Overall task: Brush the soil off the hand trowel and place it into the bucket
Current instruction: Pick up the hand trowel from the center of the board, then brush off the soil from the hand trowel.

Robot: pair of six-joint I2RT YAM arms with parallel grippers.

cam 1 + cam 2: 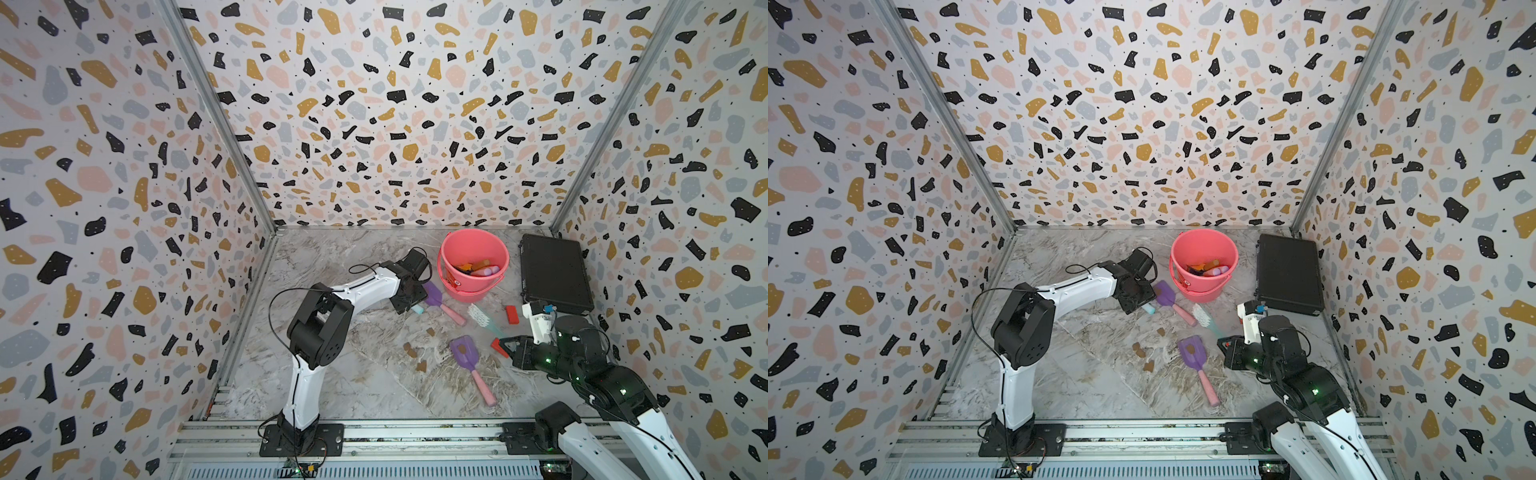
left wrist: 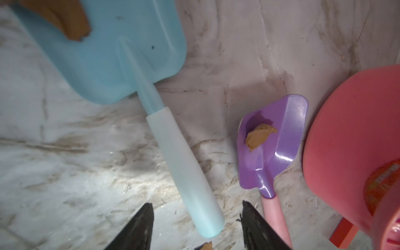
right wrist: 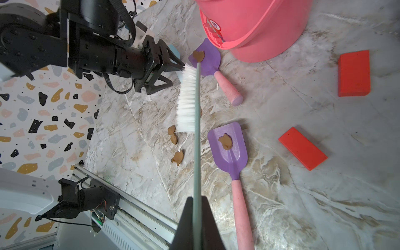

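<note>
Left fingers [image 2: 138, 229] stand apart astride the handle of the pale-blue plastic hand trowel [image 2: 104, 62], near the round coral-pink plastic bucket [image 1: 478, 289] by the table [image 1: 353, 395]'s far edge; right fingers [image 3: 186, 225] clamp a white-bristled brush [image 3: 187, 97].

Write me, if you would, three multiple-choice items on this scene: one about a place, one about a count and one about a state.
1. Relative to the bucket, the black case lies:
A) inside it
B) on the table beside it
C) on top of it

2. Purple trowels lying on the table:
A) one
B) four
C) two

3. The right gripper is:
A) shut on the brush
B) open and empty
C) shut on a trowel handle

Answers:
1 B, the case lies flat next to the bucket.
2 C, one lies by the bucket, one in mid-table.
3 A, its fingers clamp the brush's thin handle.
</note>
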